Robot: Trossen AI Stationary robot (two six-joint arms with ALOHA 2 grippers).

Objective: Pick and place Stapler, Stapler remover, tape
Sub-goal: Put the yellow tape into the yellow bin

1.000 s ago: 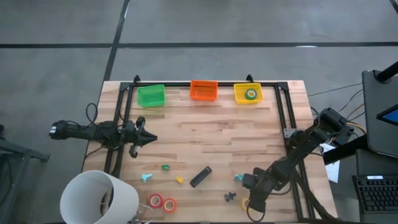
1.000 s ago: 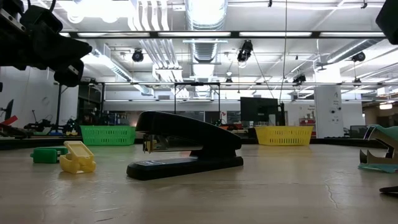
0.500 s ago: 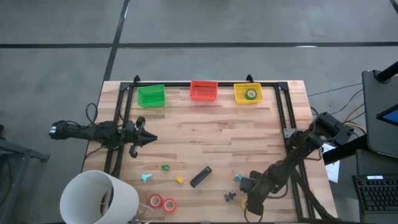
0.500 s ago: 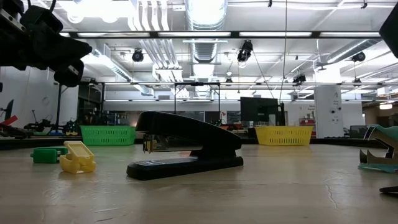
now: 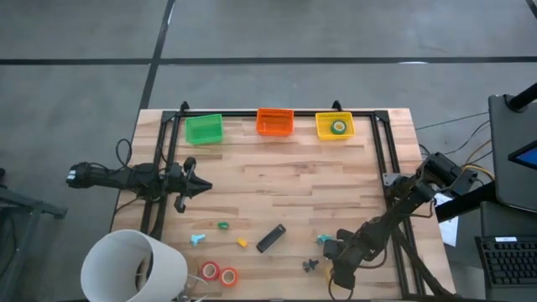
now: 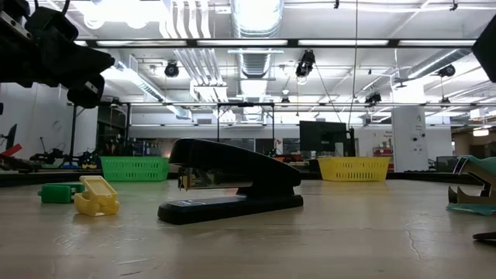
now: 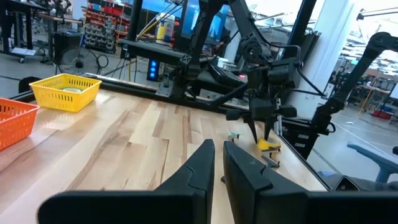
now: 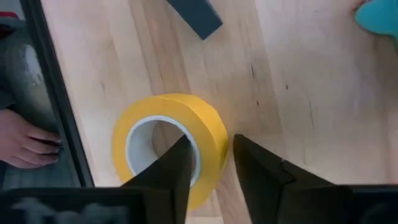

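Note:
The black stapler (image 5: pixel 270 238) (image 6: pixel 229 186) lies flat on the table near its middle front. A yellow tape roll (image 8: pixel 168 146) lies flat by the near edge, and my right gripper (image 8: pixel 210 144) (image 5: pixel 339 270) hangs over it, open, pointing down. One finger (image 8: pixel 169 168) stands over the roll's hole and the other (image 8: pixel 261 171) outside its wall. Two red-orange tape rolls (image 5: pixel 218 273) lie at the near left. A green roll (image 5: pixel 338 127) sits in the yellow bin. The dark claw-shaped remover (image 5: pixel 310 266) lies beside the right gripper. My left gripper (image 5: pixel 201 188) (image 7: pixel 217 155) waits, shut, at the table's left. My right gripper straddles the wall of the yellow tape roll (image 8: pixel 211 134) from above, one finger over the open centre and one outside. I cannot tell whether either finger touches the roll, which lies flat on the table.
Green (image 5: pixel 203 128), orange (image 5: pixel 274 122) and yellow (image 5: pixel 334 126) bins line the far edge. Small green (image 5: pixel 223 225), yellow (image 5: pixel 242 243) and teal (image 5: pixel 197 240) (image 5: pixel 321 239) pieces lie around the stapler. A dark frame rail (image 8: pixel 56 106) runs beside the yellow roll, with what looks like a person's hand (image 8: pixel 25 140) beyond it.
My right gripper has moved down a little, over the yellow tape roll. The things on the table have kept their places.

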